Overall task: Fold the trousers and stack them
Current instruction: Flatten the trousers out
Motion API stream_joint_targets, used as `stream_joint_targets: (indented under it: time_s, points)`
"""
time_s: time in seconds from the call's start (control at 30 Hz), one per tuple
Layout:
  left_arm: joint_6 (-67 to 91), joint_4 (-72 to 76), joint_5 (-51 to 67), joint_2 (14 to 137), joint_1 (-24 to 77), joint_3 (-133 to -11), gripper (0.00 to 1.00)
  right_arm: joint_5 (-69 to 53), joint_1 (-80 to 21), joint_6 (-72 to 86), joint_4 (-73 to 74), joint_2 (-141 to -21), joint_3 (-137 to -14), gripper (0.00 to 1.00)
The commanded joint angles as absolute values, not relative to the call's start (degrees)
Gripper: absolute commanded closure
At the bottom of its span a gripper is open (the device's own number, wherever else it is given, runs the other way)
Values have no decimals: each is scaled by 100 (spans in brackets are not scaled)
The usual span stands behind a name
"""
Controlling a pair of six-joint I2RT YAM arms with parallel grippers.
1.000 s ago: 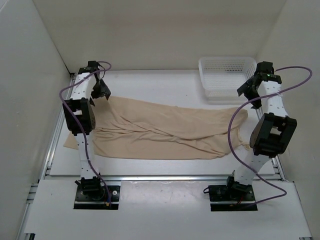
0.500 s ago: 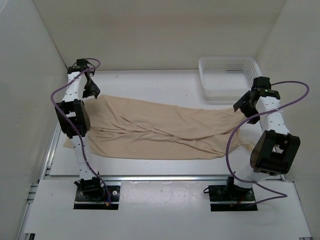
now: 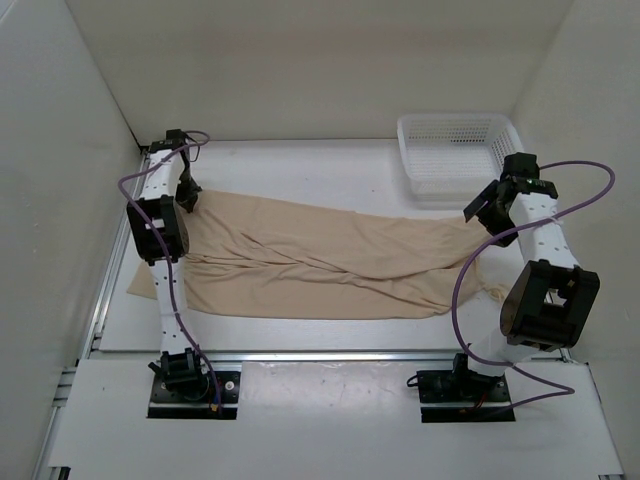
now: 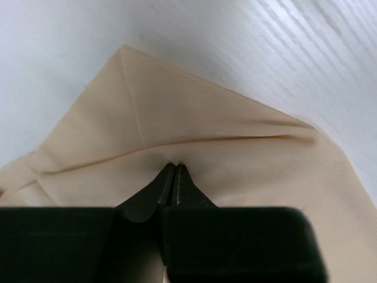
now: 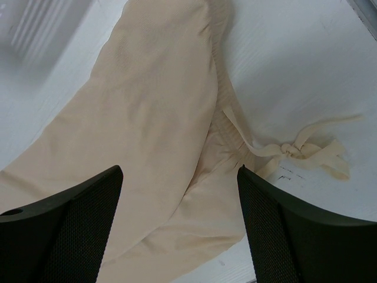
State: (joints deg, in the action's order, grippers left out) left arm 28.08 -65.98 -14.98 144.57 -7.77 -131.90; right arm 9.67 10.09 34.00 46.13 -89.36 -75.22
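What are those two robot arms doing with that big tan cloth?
They are getting ready to fold a pair of trousers spread out on the table. The left gripper is pinched shut on a corner at the leg end. The right gripper hangs open over the waist end, by the drawstring, gripping nothing. No fold is made yet, and the white basket sits off to the side.

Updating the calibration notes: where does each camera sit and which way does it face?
Top external: above, behind the bases, facing down on the table, basket, trousers; left arm and right arm show.
Left wrist: on that wrist, facing down; left fingers shut on a trousers corner.
Right wrist: facing down at the drawstring; right fingers open.
Shared: all see the trousers.
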Motion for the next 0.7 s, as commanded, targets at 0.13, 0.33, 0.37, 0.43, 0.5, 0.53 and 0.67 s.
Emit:
stream_joint_targets:
  time_s: [0.13, 0.33, 0.37, 0.43, 0.5, 0.53, 0.67]
  points:
    - [2698, -6549, -1371, 14388, -905, -13720, 90, 975, 976, 3252, 4553, -8947, -7690, 17]
    - [2698, -6232, -1170, 14308, -905, -14386, 90, 1028, 976, 3252, 4605, -8947, -7690, 17]
    - [2698, -6231, -1108, 14378, -905, -14675, 90, 1028, 976, 3252, 4605, -8947, -7690, 17]
    - [2698, -6161, -941, 14650, -905, -14966, 90, 1028, 976, 3252, 4605, -8999, -7690, 17]
    - [2759, -5986, -888, 14783, -905, -15144, 90, 1081, 976, 3252, 4605, -9000, -7690, 17]
    - [2760, -5907, -835, 14844, -905, -15144, 90, 1081, 976, 3252, 4658, -9000, -7690, 17]
    - [2681, -5792, -695, 14968, -905, -15380, 90, 1134, 976, 3252, 4711, -9000, -7743, 17]
